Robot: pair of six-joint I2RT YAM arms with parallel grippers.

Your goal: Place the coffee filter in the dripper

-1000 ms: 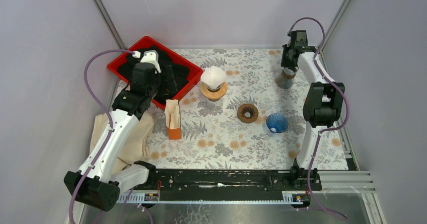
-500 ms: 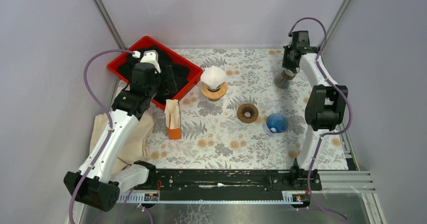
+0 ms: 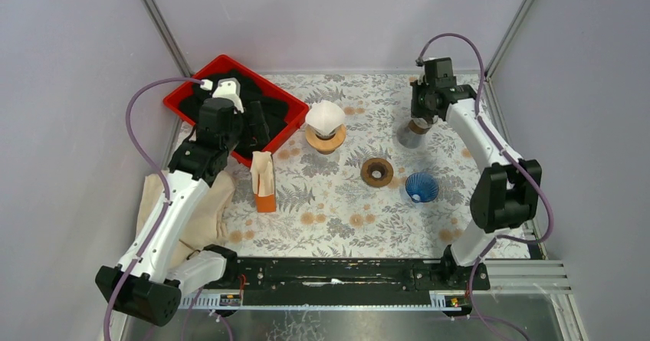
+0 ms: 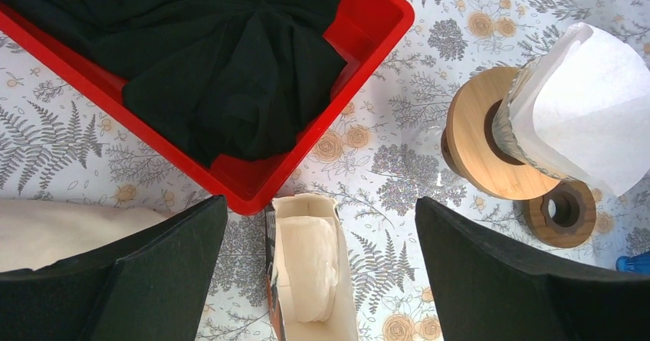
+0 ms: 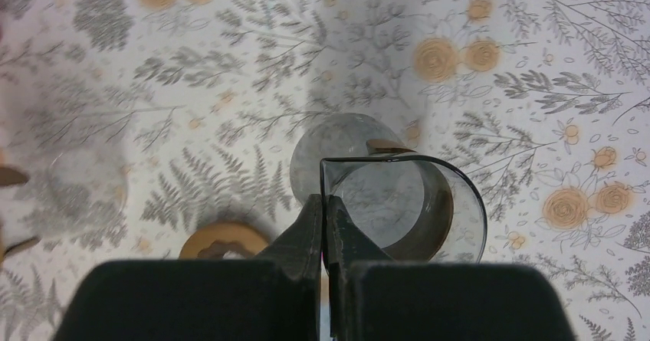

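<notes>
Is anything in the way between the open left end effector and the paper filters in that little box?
Nothing visible does. In the left wrist view the paper filters stand uncovered in the open-topped box, below and nearer the robot than where the left end effector points, and between its spread fingers. The red tray lies off to one side.

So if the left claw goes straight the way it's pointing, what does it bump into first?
Hard to tell, but most likely not the box of paper filters. In the wrist view it stands open right between the wide-open fingers of the left gripper, but below where the gripper points. How far below it sits is hard to tell.
</notes>
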